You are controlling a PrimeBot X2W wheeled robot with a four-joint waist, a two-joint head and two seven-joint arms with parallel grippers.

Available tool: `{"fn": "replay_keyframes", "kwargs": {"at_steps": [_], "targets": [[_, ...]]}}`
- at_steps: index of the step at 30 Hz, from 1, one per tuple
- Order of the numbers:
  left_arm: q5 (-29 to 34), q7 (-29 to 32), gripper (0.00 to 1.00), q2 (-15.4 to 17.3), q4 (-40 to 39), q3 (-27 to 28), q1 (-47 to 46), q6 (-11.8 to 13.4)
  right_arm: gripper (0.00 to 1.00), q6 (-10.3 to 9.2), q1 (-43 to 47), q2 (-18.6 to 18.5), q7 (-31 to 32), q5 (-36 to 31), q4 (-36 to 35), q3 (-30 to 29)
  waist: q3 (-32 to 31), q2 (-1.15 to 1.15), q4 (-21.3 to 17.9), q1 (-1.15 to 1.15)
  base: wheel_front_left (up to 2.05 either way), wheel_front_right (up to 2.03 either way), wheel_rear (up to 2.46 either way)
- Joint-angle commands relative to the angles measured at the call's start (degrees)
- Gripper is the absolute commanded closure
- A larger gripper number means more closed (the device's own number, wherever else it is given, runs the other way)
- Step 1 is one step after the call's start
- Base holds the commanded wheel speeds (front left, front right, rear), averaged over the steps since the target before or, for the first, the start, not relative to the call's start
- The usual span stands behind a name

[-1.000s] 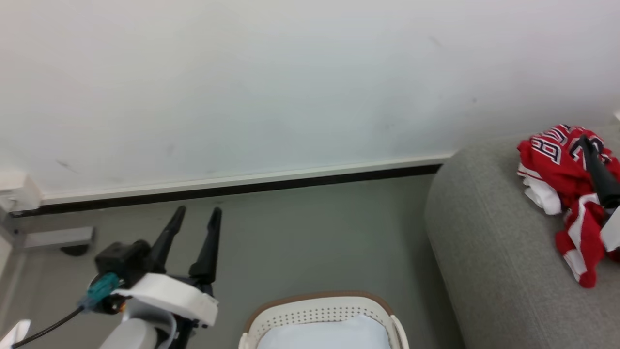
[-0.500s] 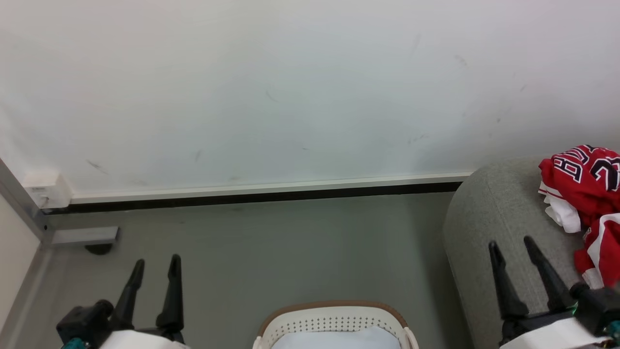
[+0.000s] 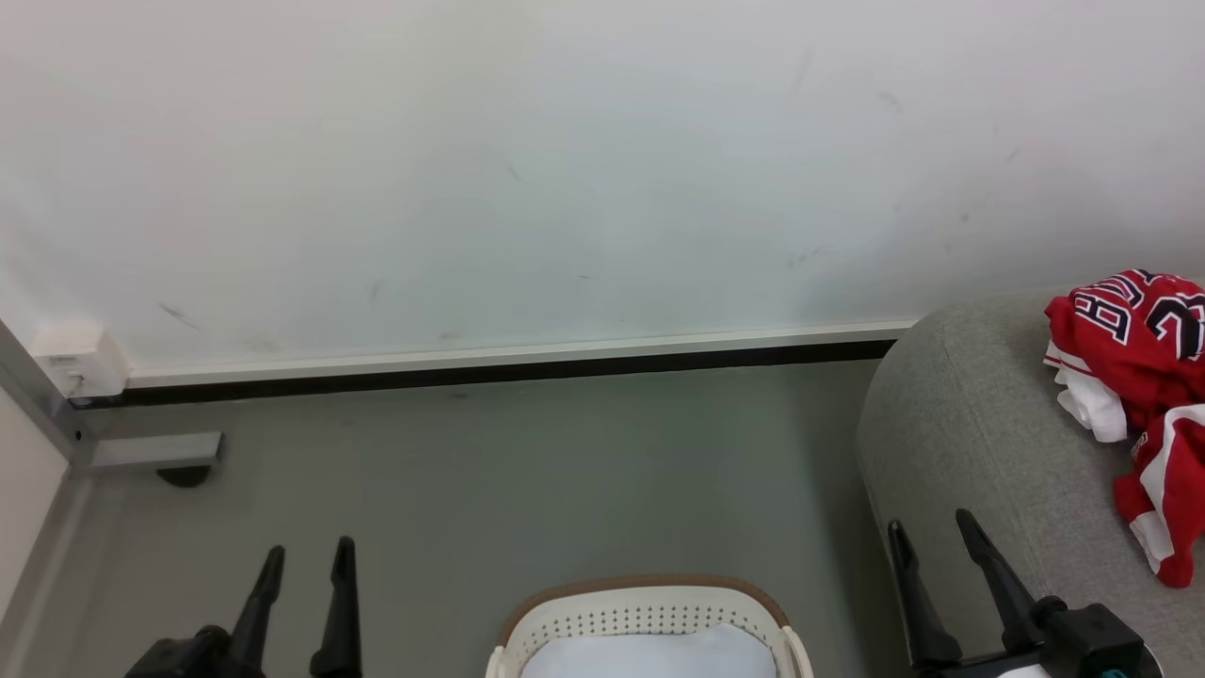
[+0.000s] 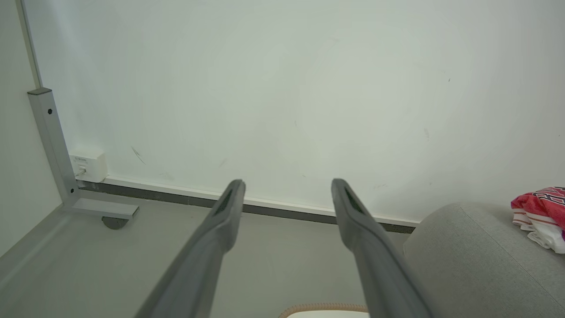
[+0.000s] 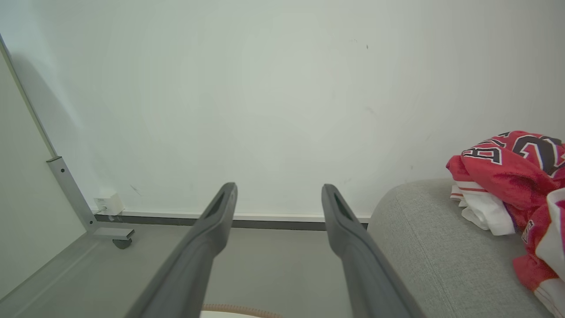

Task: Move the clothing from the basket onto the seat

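Observation:
The red clothing (image 3: 1144, 377) lies bunched on the grey seat (image 3: 970, 443) at the right edge, also seen as clothing (image 5: 512, 176) on the seat (image 5: 423, 238) and clothing (image 4: 540, 212) on the seat (image 4: 463, 251). The white basket (image 3: 650, 612) with its brown rim sits at the bottom centre, holding only a plain white cloth sheet (image 3: 650, 654). My left gripper (image 3: 309, 556) stands open at the lower left, empty. My right gripper (image 3: 930, 525) is open at the lower right, beside the seat's near edge and apart from the clothing.
A white wall (image 3: 565, 169) with a dark skirting strip (image 3: 471, 372) runs behind the grey floor (image 3: 518, 471). A grey metal frame foot with a caster (image 3: 155, 457) and a white socket box (image 3: 80, 363) stand at the far left.
My right gripper has moved away from the clothing and drawn back to the lower right; the left gripper has dropped to the lower left. The camera has shifted too.

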Motion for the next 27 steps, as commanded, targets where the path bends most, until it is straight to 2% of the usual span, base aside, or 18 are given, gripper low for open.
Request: {"fn": "replay_keyframes", "kwargs": {"at_steps": [1, 9, 17, 18, 22, 27], "targets": [[1.47, 0.01, 0.0, -0.27, 0.6, 0.73, 0.03, -0.53, 0.0, -0.13, -0.56, 0.54, -0.18, -0.82, -0.18, -0.05, 0.06, 0.0, 0.13, 0.0, 0.0, 0.0, 0.0], [3.25, 0.01, 0.0, -1.65, 2.01, 1.84, -1.02, -1.85, 0.0, -0.13, -0.75, 1.42, -0.19, -1.94, 0.19, 0.76, -0.33, 0.0, 0.78, 0.0, 0.0, 0.0, 0.0], [3.28, 0.0, 0.0, -1.9, 2.95, 1.2, -1.16, -2.02, 0.0, -0.13, -0.58, 1.55, -0.19, -1.49, 0.53, 1.04, -0.55, 0.0, 0.6, 0.0, 0.0, 0.0, 0.0], [3.07, 0.0, 1.0, -1.9, 3.01, 1.11, -1.26, -2.05, 1.0, -0.13, -0.57, 1.56, -0.19, -1.45, 0.54, 1.04, -0.56, 0.0, 0.62, 0.0, 0.0, 0.0, 0.0], [2.48, 0.17, 1.0, -2.48, 4.75, 0.91, 0.13, -1.89, 1.0, 0.01, 0.65, 1.44, 0.12, -1.14, 1.84, 1.23, -0.55, 0.0, 0.62, 0.0, 0.0, 0.0, 0.0], [-2.86, 2.03, 1.0, -2.45, 5.08, 1.66, -0.8, -1.9, 1.0, 0.01, 0.52, 1.14, 1.25, 4.68, 1.49, 0.42, -0.48, 0.0, 0.79, 0.0, 0.0, 0.0, 0.0]]}}
